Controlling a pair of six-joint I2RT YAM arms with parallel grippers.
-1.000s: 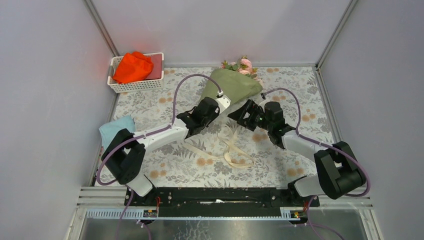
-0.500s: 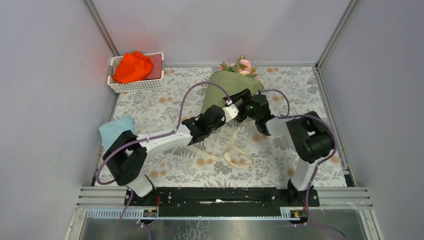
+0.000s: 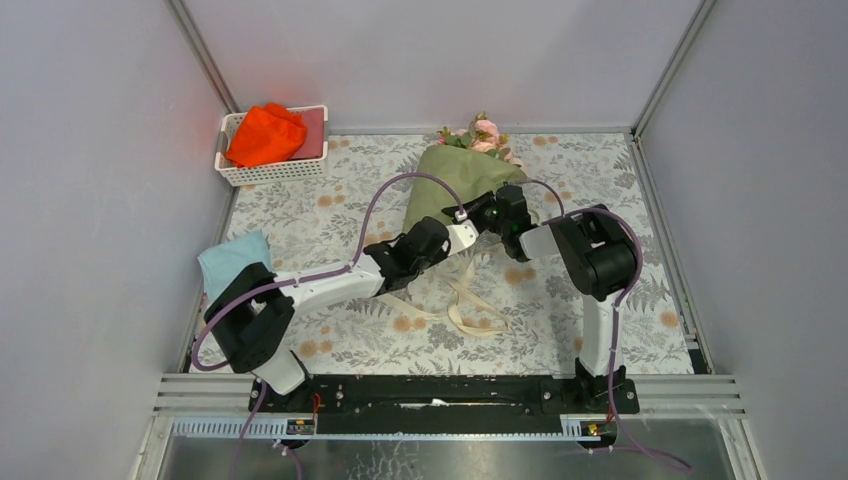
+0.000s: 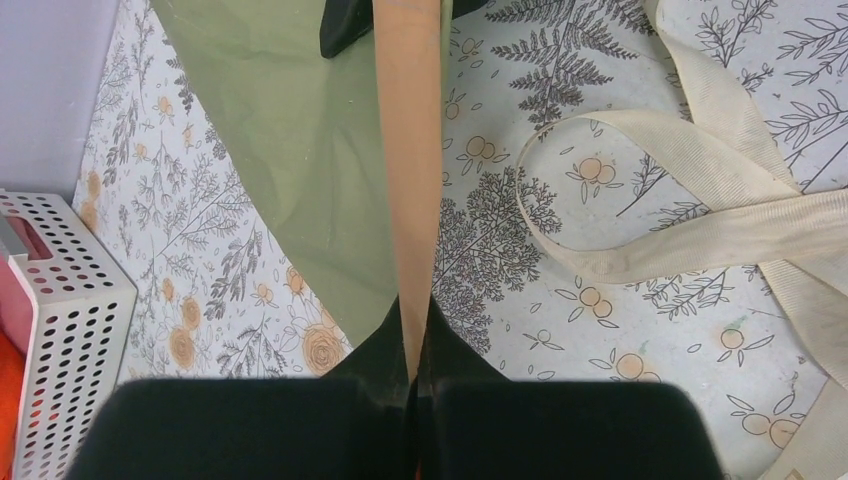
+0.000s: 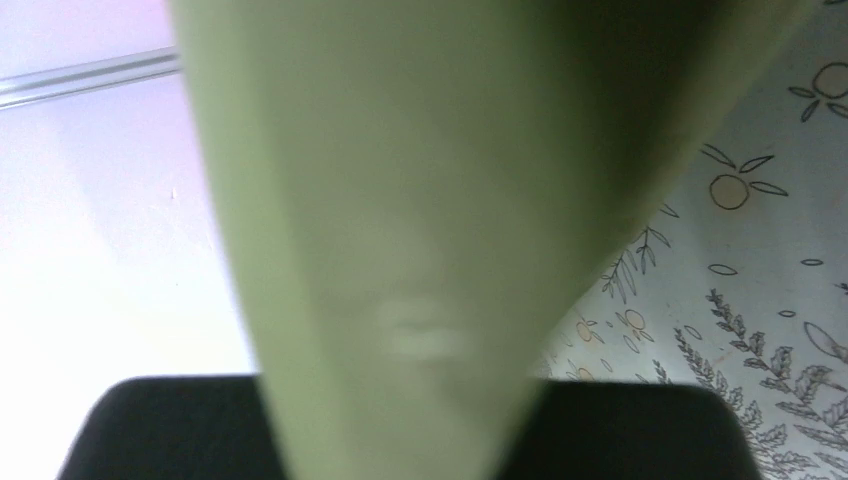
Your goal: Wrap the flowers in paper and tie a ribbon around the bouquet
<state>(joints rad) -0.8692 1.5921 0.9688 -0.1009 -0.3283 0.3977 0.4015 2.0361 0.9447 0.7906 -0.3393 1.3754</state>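
Olive-green paper (image 3: 435, 195), rolled into a cone, makes up the bouquet (image 3: 462, 170) lying at the upper centre of the overhead frame on a floral tablecloth (image 3: 330, 215). The flowers (image 3: 482, 131) show from its wide end, hard against the back wall. The left gripper (image 3: 458, 218) and the right gripper (image 3: 484, 209) meet at the cone's lower right edge, just beside each other. Below them, at mid-frame, the ribbon (image 3: 465, 300) sprawls loose in loops on the cloth, apart from the bouquet. A white basket (image 3: 270, 172) with an orange-red cloth (image 3: 265, 135) sits at upper left; a light blue cloth (image 3: 232, 258) lies at the left edge.

From the left wrist, the black fingers at the bottom centre are pressed together on a peach-tan strip of the paper, which runs straight up the frame with the green face spreading to its left. The ribbon curls across the right half, and the basket fills the lower left corner.

From the right wrist, blurred green paper fills the middle of the frame and narrows down to the gripper's black body at the bottom. The fingers are hidden, so I cannot tell whether they grip it.
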